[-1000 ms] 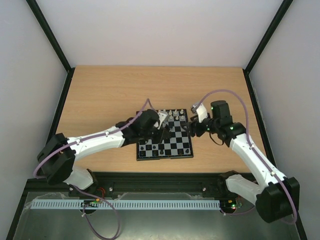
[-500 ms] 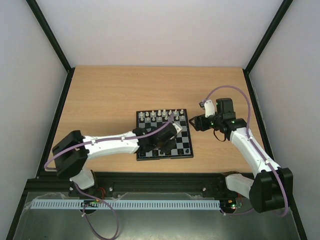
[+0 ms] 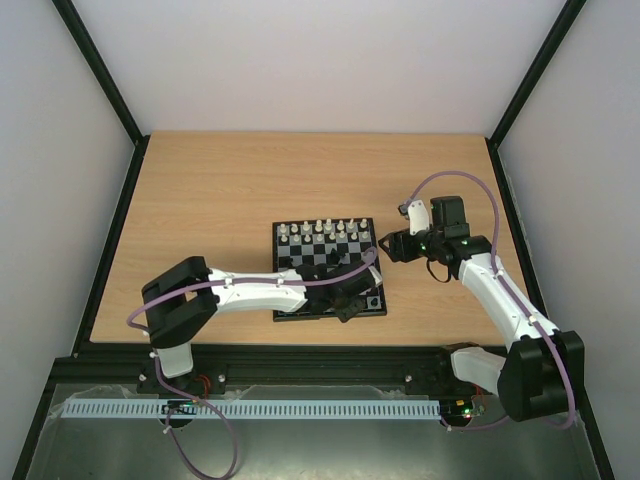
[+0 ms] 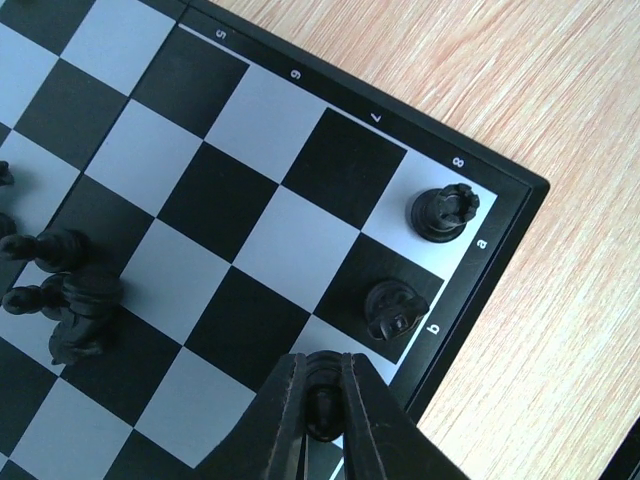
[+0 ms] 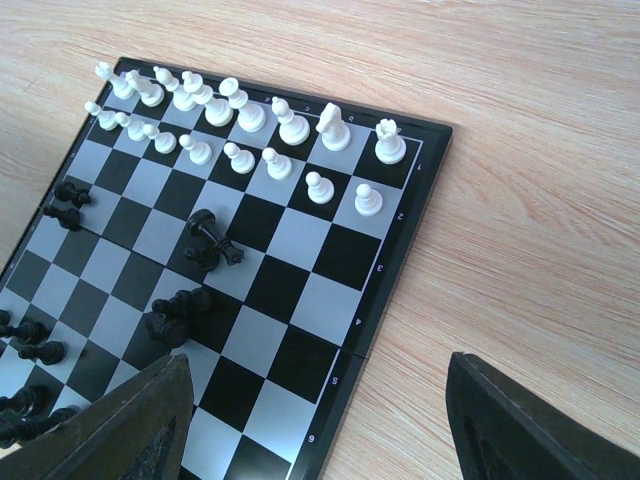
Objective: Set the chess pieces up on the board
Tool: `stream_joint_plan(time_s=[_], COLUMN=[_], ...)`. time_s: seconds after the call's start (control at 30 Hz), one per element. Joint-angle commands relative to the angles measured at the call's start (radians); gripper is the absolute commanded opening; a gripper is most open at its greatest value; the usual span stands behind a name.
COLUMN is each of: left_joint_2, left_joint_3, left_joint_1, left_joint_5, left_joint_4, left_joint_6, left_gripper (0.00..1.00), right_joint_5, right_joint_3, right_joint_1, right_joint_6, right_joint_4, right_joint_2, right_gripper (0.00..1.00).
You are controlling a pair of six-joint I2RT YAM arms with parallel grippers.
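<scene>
The board (image 3: 300, 316) lies mid-table with white chess pieces (image 5: 240, 130) standing in two rows along its far side. My left gripper (image 4: 322, 405) is shut on a small black chess piece above the light square by the board's near right corner (image 4: 500, 240). Beside it, a black rook (image 4: 444, 212) stands on the corner square and a black knight (image 4: 392, 309) on the adjacent one. Loose black pieces (image 5: 210, 240) lie toppled mid-board, with others (image 4: 70, 300) clustered nearby. My right gripper (image 5: 320, 440) hangs open over the board's right edge (image 5: 400, 250), holding nothing.
Bare wooden table (image 3: 220, 190) surrounds the board. Black frame rails (image 3: 120, 230) run along the table's sides. The left arm (image 3: 260, 292) lies across the board's near edge, and the right arm (image 3: 490, 285) reaches in from the right.
My left gripper has swept from the board's middle across to its near right corner, still shut. The right gripper drew back off the board to the right, then held still.
</scene>
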Motion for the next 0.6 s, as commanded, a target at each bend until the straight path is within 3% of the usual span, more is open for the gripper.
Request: stream_joint_plan(time_s=[0.0,0.57], left_joint_2=[0.019,0.059], left_joint_3=[0.022,0.026], left_joint_1=[-0.007,-0.005], left_joint_5=[-0.005,0.012], left_joint_4=[-0.032,-0.041], left_joint_6=[0.017,0.009], left_gripper=[0.02,0.02], right_joint_5=[-0.007,-0.016], right_joint_3=[-0.013,-0.014], right_joint_1=[-0.005,-0.005], right_joint_6=[-0.011,-0.018], right_joint_4=[-0.023,-0.027], right_joint_2=[0.010,0.013], right_gripper=[0.71,0.71])
